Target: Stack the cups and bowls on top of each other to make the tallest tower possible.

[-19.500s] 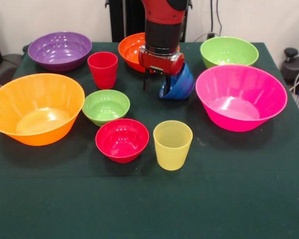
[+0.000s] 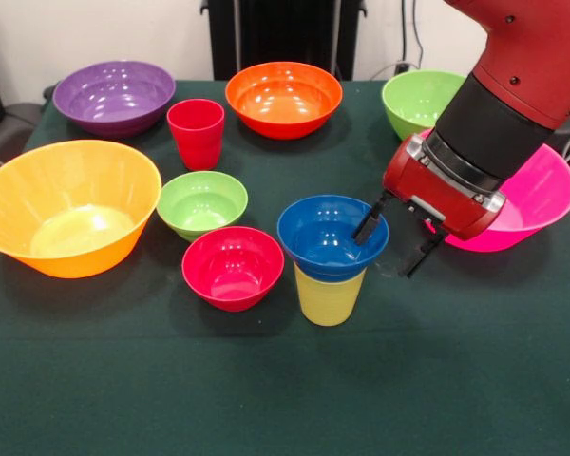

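Two pieces are stacked so far: the small blue bowl [image 2: 331,236] sits upright in the mouth of the yellow cup [image 2: 328,296], and that little stack stands on the dark green tablecloth [image 2: 285,399] near the middle of the table. I'll use that stack as my reference for everything else.

Sawyer's gripper [image 2: 396,243] hangs at the stack's right side, tilted, coming down from the red and black arm [image 2: 499,114] at the upper right. Its two black fingers are spread fairly wide and hold nothing; one fingertip [image 2: 365,231] dips over the blue bowl's right rim, the other hangs outside the bowl, just right of it. Whether either one actually touches the rim, I can't tell from where I'm standing.

Just left of the stack sits the small red bowl [image 2: 233,267], and up-left of that the small green bowl [image 2: 201,203]. Farther back on the left stands the red cup [image 2: 196,133], upright and on its own. Way off to the left is the large orange-yellow bowl [image 2: 68,207]. Behind the stack, along the far edge, are the purple bowl [image 2: 114,97], the orange bowl [image 2: 283,99] and a medium green bowl [image 2: 416,101]. Right of the stack, partly hidden behind the arm, is the pink bowl [image 2: 541,195].
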